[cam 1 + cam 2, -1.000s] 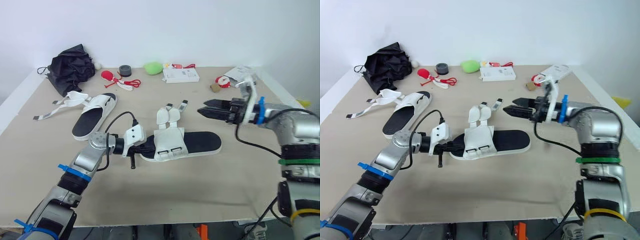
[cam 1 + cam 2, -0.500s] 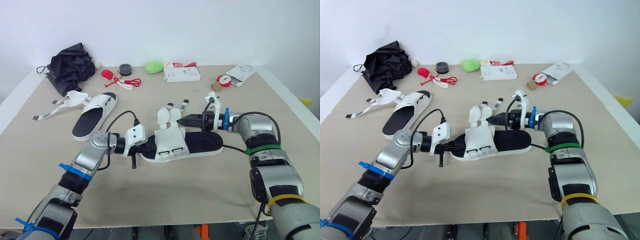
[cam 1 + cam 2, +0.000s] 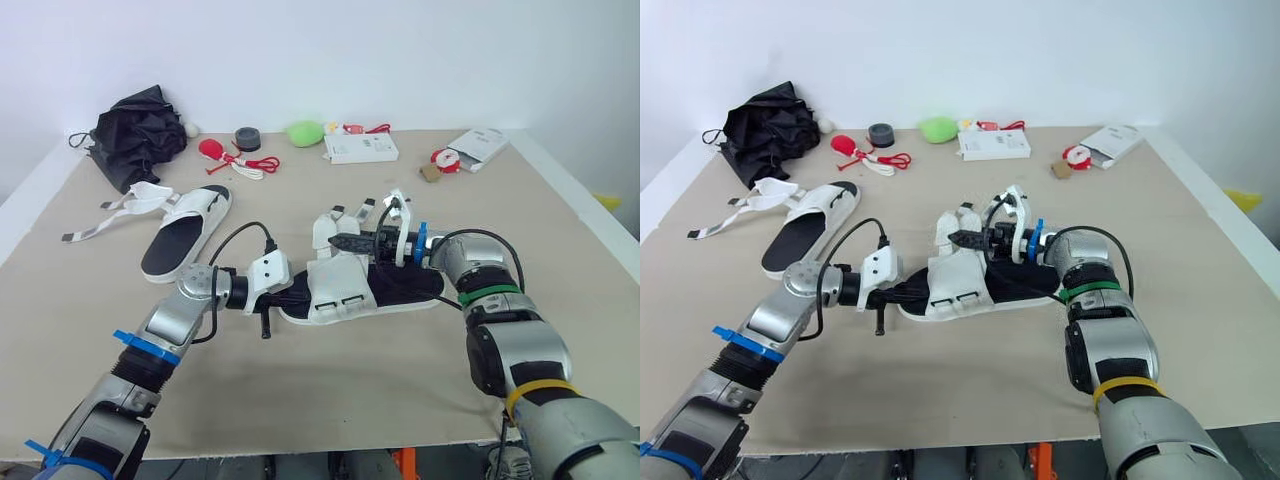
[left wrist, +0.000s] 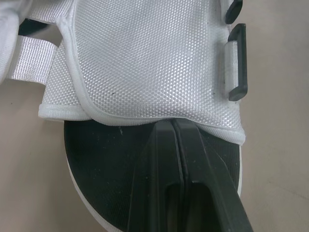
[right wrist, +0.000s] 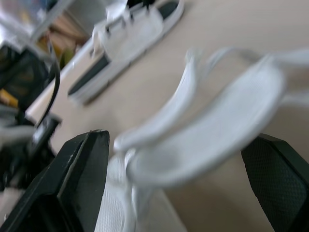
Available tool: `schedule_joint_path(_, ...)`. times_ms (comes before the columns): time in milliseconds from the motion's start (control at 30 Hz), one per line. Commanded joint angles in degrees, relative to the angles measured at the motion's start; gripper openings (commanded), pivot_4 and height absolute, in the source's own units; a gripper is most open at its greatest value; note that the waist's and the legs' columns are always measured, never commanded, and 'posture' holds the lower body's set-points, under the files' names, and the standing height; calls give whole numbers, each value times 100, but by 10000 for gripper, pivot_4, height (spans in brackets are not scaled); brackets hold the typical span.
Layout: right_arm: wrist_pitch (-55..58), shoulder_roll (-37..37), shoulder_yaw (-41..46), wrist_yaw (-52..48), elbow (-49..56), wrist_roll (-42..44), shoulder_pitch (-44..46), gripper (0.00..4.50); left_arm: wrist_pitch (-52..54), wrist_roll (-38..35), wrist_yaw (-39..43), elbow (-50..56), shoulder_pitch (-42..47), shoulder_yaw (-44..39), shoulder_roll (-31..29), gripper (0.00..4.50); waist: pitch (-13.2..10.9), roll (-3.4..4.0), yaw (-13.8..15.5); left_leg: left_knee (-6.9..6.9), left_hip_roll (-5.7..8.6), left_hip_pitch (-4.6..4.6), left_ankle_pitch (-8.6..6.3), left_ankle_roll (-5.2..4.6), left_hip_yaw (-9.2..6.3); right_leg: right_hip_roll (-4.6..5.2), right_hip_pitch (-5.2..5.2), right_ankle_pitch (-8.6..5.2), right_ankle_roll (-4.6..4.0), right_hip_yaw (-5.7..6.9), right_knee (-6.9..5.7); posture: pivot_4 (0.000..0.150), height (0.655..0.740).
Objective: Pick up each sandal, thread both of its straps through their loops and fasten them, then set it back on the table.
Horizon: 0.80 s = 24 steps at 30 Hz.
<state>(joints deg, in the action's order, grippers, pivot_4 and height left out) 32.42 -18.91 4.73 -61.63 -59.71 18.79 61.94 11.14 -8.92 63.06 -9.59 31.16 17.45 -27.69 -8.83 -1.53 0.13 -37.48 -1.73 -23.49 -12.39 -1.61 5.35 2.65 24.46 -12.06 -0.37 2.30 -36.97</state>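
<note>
Beige desk (image 3: 420,400), viewed from above. Left end effector (image 3: 299,295), fingers pressed together, rests on the toe of the central sandal (image 3: 340,285). Right end effector (image 3: 338,243), spread wide, straddles its loose straps (image 3: 325,228); second sandal (image 3: 185,232) lies well apart.

A beige bench (image 3: 350,400) carries two sandals. The near sandal (image 3: 340,285), black-soled with a white upper, lies around the middle. The second sandal (image 3: 185,235) lies farther back on the left, its straps splayed loose. Along the far edge sit a crumpled black bundle (image 3: 140,135), a red corded item (image 3: 215,149), a dark roll (image 3: 247,139), a green lump (image 3: 306,133), a white box (image 3: 360,149) and a white packet (image 3: 478,148).
</note>
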Motion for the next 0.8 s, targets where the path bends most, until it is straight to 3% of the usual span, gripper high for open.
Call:
schedule_joint_path(33, -363, 178, 505, 411, -252, 232, 371, 44778, 308, 228, -121, -181, -191, 51, -120, 0, 0, 0, -9, 2, -1, 2, 0, 0, 1, -1, 0, 1, 1, 0, 0, 1500, 7400)
schedule_joint_path(233, -624, 423, 1033, 935, -715, 401, 694, 44778, 398, 199, -144, -141, -194, 4, -105, 0, -1, 1, -9, 6, -3, 3, 0, 0, 0, -6, -1, 3, 4, -2, -1, 1500, 7400)
schedule_joint_path(667, -1253, 655, 1201, 1962, -1211, 138, 908, 44778, 576, 155, -236, 101, -382, -88, -125, 0, -1, 2, -95, 8, -3, 4, 0, 1, 1, -5, -1, 1, 1, -4, -1, 1500, 7400)
schedule_joint_path(767, -1343, 641, 1253, 2307, -1315, 68, 902, 36782, 601, 159, -249, 140, -407, -91, -121, 0, -1, 1, -120, 9, -3, 4, 0, 1, 1, -5, -1, 1, 3, -4, -1, 1500, 7400)
schedule_joint_path(800, -1347, 635, 1268, 2337, -1333, 57, 901, 31424, 610, 160, -252, 154, -417, -90, -119, 0, -1, 2, -122, 9, -3, 4, 0, 1, 1, -5, -2, 2, 4, -4, -1, 1500, 7400)
